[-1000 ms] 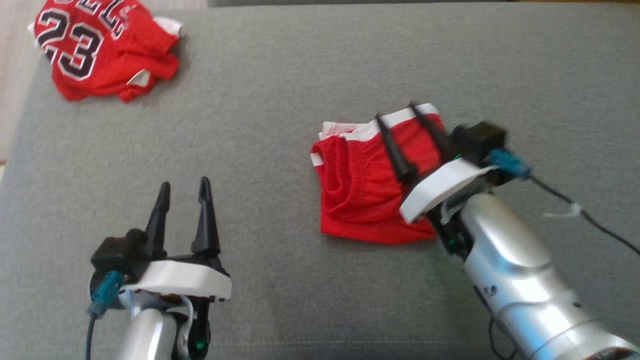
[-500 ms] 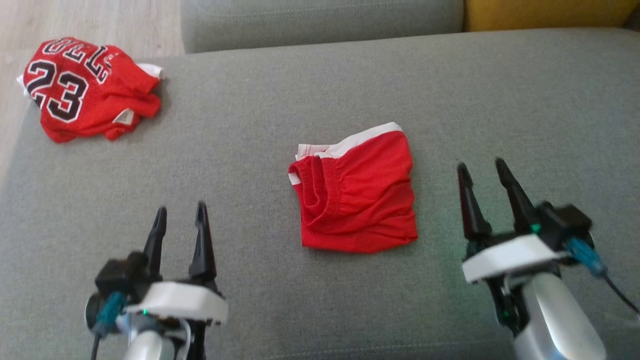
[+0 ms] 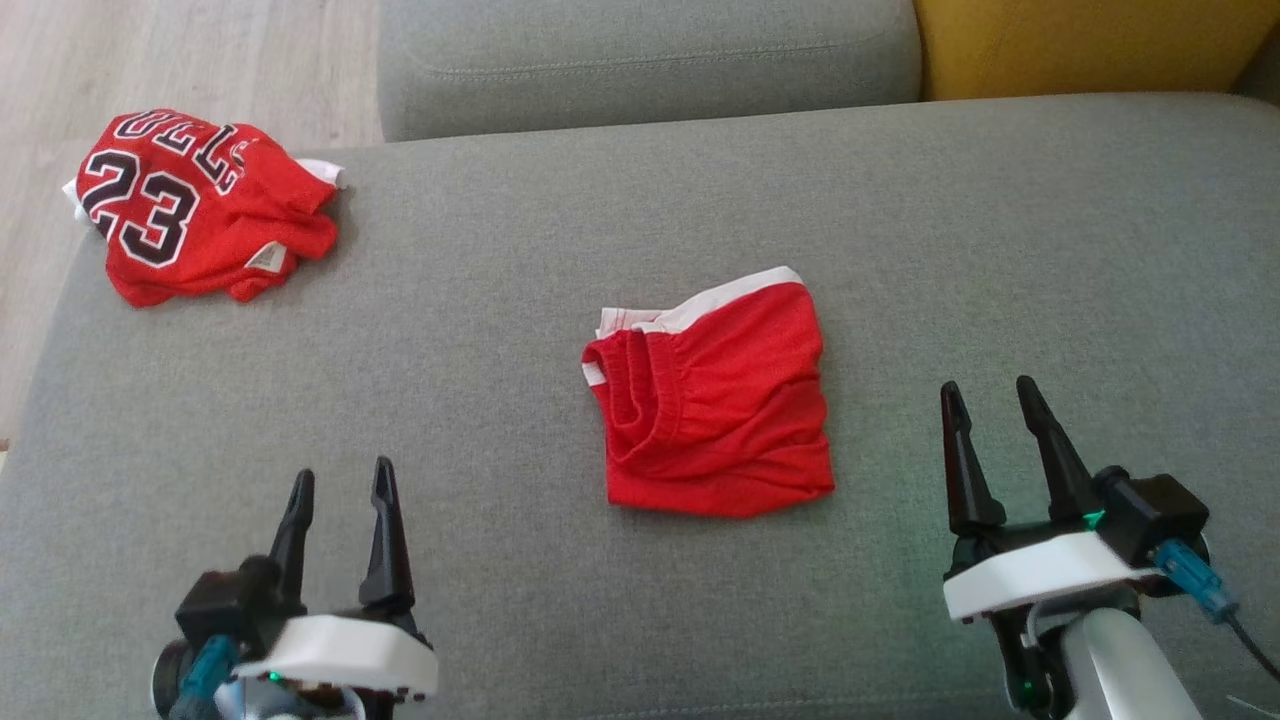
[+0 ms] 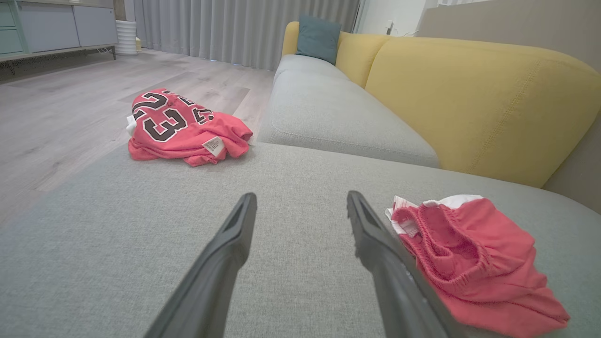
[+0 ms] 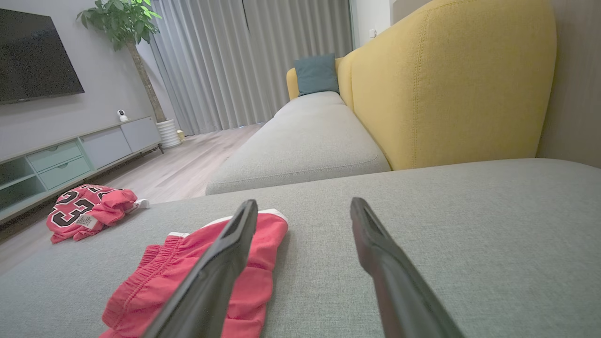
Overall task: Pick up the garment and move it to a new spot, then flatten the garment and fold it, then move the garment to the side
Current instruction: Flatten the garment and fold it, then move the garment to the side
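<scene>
The garment, a pair of red shorts (image 3: 715,400) with a white trim, lies folded into a rough square in the middle of the grey seat cushion (image 3: 480,330). My left gripper (image 3: 342,470) stands open at the lower left, well apart from the shorts. At the lower right, just beyond the shorts' right edge, my right gripper (image 3: 986,385) is open with nothing between its fingers. The left wrist view has the shorts (image 4: 469,263) beside the right finger of the left gripper (image 4: 302,196). In the right wrist view the shorts (image 5: 155,277) lie left of the right gripper (image 5: 304,202).
A crumpled red jersey (image 3: 190,215) with the number 23 sits at the cushion's far left corner, near the edge over the wooden floor (image 3: 150,60). Behind are another grey seat (image 3: 640,60) and a yellow backrest (image 3: 1090,45).
My right gripper has drawn back off the shorts to the lower right, still open. The shorts stay folded in place. The head view has shifted, showing more of the couch behind.
</scene>
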Tool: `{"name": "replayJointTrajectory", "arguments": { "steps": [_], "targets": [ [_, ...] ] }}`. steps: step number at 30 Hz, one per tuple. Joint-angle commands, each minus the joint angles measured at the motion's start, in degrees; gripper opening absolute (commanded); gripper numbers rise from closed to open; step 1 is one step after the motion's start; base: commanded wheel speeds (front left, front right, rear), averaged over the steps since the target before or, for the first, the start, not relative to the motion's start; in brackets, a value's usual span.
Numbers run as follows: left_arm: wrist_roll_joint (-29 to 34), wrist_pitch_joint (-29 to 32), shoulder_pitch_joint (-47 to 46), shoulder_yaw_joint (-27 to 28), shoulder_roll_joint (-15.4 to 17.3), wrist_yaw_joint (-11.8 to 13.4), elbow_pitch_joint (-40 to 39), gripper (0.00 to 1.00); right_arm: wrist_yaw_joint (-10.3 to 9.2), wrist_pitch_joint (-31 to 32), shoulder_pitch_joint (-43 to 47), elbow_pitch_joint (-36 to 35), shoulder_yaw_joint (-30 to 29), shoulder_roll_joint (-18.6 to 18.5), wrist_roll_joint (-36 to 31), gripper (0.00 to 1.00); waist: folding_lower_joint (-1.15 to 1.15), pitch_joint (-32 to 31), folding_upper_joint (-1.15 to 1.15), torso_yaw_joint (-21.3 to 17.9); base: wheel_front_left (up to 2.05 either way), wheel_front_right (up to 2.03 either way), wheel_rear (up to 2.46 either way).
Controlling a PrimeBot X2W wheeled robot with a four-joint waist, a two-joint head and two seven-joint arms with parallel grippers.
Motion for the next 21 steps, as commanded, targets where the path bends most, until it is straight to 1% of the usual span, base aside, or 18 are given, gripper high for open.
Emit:
{"name": "replayJointTrajectory", "arguments": {
  "steps": [1,8,17,19,21],
  "targets": [
    [0.7,-0.7,-0.87,1.74,-0.25,-0.24,-2.05,1.0,-0.05,-0.61,-1.11,-1.67,1.14,0.0,-0.54,1.0,0.0,-0.18,0.0,0.04,0.0,0.0,0.0],
    [0.63,-0.7,-0.38,1.55,-0.29,-0.44,-1.66,1.0,-0.05,-0.61,-0.97,-0.73,1.09,0.01,-0.76,1.0,0.0,-0.55,0.0,0.09,0.0,0.0,0.0],
    [0.19,-0.7,-0.35,0.87,-0.3,-0.09,-1.39,1.0,-0.05,-0.61,-1.26,0.05,1.17,0.01,-0.92,1.0,0.0,-0.63,0.0,0.3,0.0,0.0,0.0],
    [0.06,-0.7,-0.47,0.67,-0.3,0.07,-1.41,1.0,-0.05,-0.25,-1.57,0.45,1.06,0.01,0.31,1.0,0.0,-0.46,0.0,0.41,0.0,0.0,0.0],
    [-0.01,-0.7,-0.71,0.52,-0.3,0.18,-1.45,1.0,-0.05,1.12,-2.51,0.8,1.12,0.01,2.88,1.0,0.0,-0.13,0.0,0.52,0.0,0.0,0.0]
  ]
}}
